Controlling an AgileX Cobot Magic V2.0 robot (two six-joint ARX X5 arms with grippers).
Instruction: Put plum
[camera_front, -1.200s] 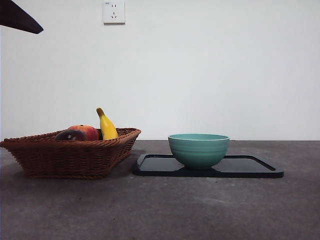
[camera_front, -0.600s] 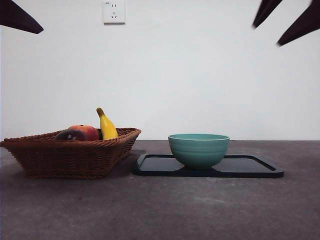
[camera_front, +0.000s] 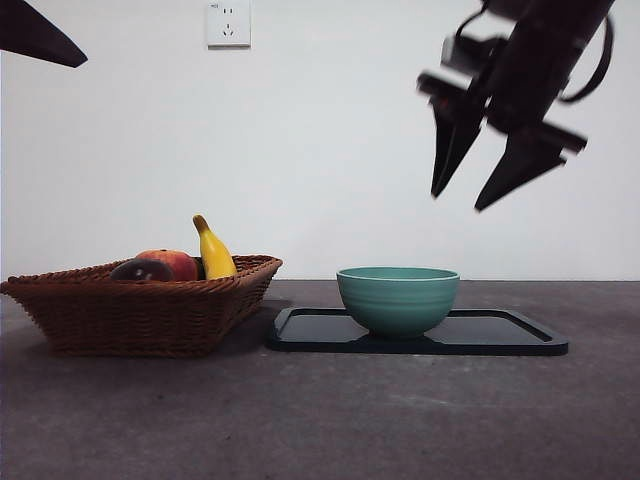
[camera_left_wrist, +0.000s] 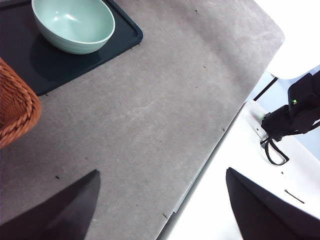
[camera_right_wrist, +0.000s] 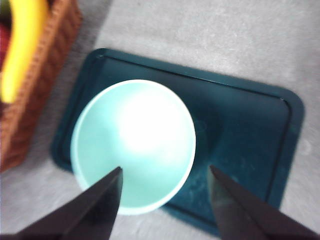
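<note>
Wicker basket (camera_front: 140, 310) is holding the plum (camera_front: 140, 270) next to a peach (camera_front: 176, 263) and banana (camera_front: 214, 250), while the right gripper (camera_front: 462, 200) is hanging partly open and empty above the green bowl (camera_front: 398, 298), around 1 o'clock of it; left gripper (camera_left_wrist: 160, 210) is sitting wide open

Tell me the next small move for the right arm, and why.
Probably lower the right gripper to the green bowl to grip its rim. Its jaws are open and empty, high above the green bowl on the tray, while the plum lies in the basket beside the peach and banana. The left gripper waits.
</note>
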